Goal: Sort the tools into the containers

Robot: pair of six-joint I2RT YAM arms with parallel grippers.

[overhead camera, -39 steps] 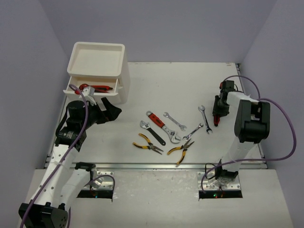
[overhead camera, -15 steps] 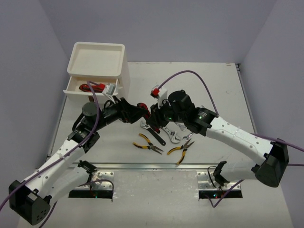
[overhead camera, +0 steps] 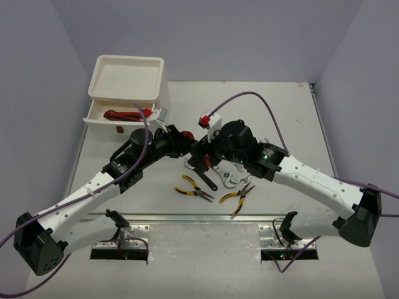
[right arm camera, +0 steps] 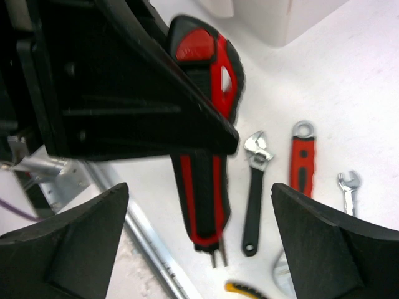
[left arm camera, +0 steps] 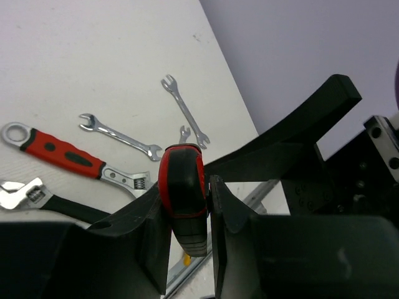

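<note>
Bare table (overhead camera: pixel 280 106) beyond the clustered tools (overhead camera: pixel 194 189)

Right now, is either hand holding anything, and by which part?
The left hand is clamped on the red-and-black utility knife, gripping across the body. The right hand is open and holds nothing.

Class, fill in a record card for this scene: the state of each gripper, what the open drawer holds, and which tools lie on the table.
Left gripper: shut on the red-and-black utility knife
Right gripper: open, fingers wide on either side of the same utility knife
Open drawer of white plastic box unit: one red-and-black tool
On white table: red-handled adjustable wrench, black-handled adjustable wrench, yellow-and-black-handled pliers, a second pair, slim silver combination wrenches
</note>
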